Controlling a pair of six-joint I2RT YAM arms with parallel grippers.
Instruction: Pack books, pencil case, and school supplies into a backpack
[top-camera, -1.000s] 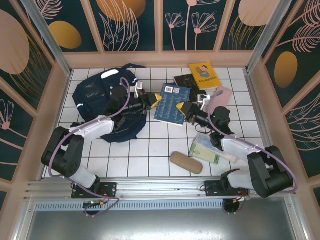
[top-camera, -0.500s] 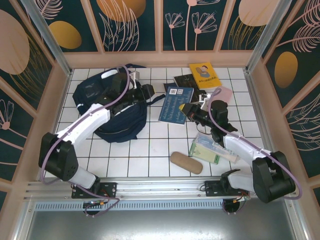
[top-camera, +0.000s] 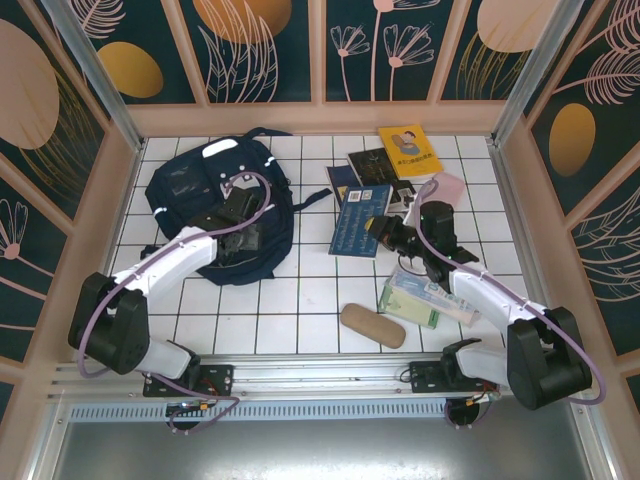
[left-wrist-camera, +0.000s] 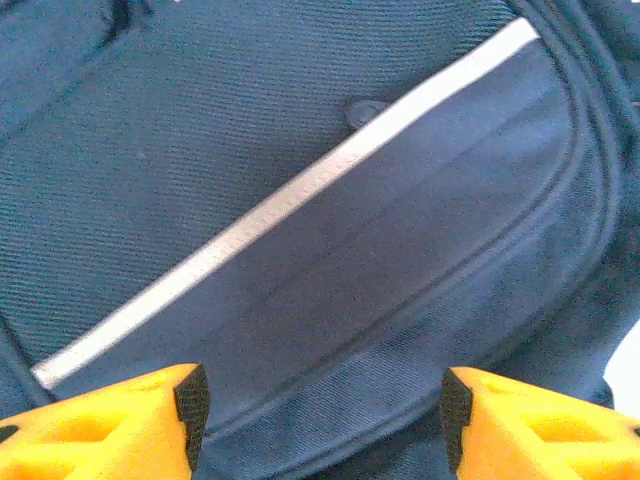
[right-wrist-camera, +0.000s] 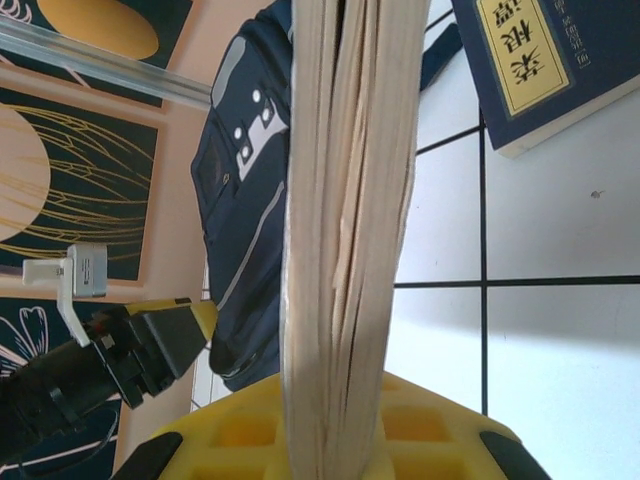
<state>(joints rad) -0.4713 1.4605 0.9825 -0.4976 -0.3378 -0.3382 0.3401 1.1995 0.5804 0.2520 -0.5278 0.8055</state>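
Big navy blue fabric backpack (top-camera: 190, 195) with white stripes, lying flat on the left of the white tiled table (top-camera: 300, 300). Left gripper (left-wrist-camera: 318, 420) right above it, jaws spread wide, holding nothing, just navy fabric between the yellow fingers (left-wrist-camera: 110, 425). Over on the right, right gripper (right-wrist-camera: 340, 445) clamped tight on the page edge of a thin dark blue book (top-camera: 358, 220), mid-table. Rest lying outside the bag: yellow cartoon book (top-camera: 410, 150) and black book (top-camera: 370, 165) at the back, pink flat pouch (top-camera: 447, 188) beside them, pale green-white packet (top-camera: 425, 300) and tan rounded case (top-camera: 372, 325) nearer the arm bases.
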